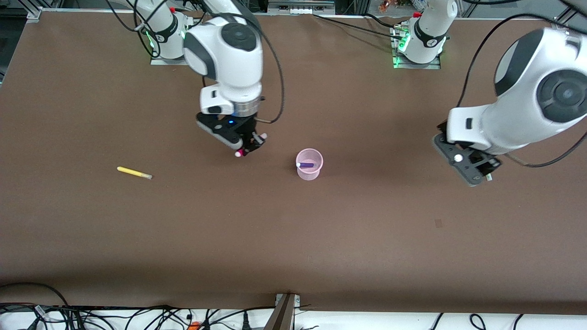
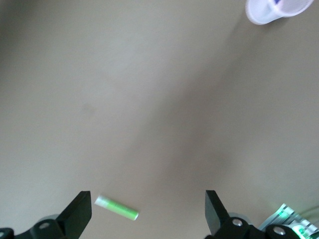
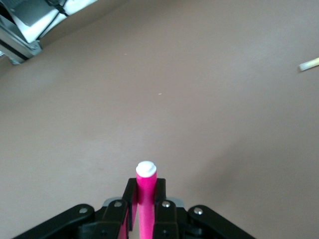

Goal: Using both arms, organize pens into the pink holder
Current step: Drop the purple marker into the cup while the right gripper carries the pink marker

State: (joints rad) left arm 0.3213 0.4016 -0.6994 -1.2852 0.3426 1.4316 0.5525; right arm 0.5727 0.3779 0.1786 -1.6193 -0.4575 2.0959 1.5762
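Mid-desk, pink holder [image 1: 309, 163] contains purple pen [image 1: 306, 164]; right pincer [image 1: 248, 147] clamps magenta pen [image 3: 146, 199]; left pincer [image 2: 148, 211], spread wide, hovers over green pen [image 2: 117, 207]; yellow pen [image 1: 134, 173] remains

My right gripper [image 1: 250, 145] hides most of the magenta pen [image 1: 238, 153]. The pink holder [image 2: 275, 11] is cut off in my left wrist view.

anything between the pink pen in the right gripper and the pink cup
Nothing visible. The right gripper holds the magenta pen over bare table beside the pink holder, which holds only a purple pen.
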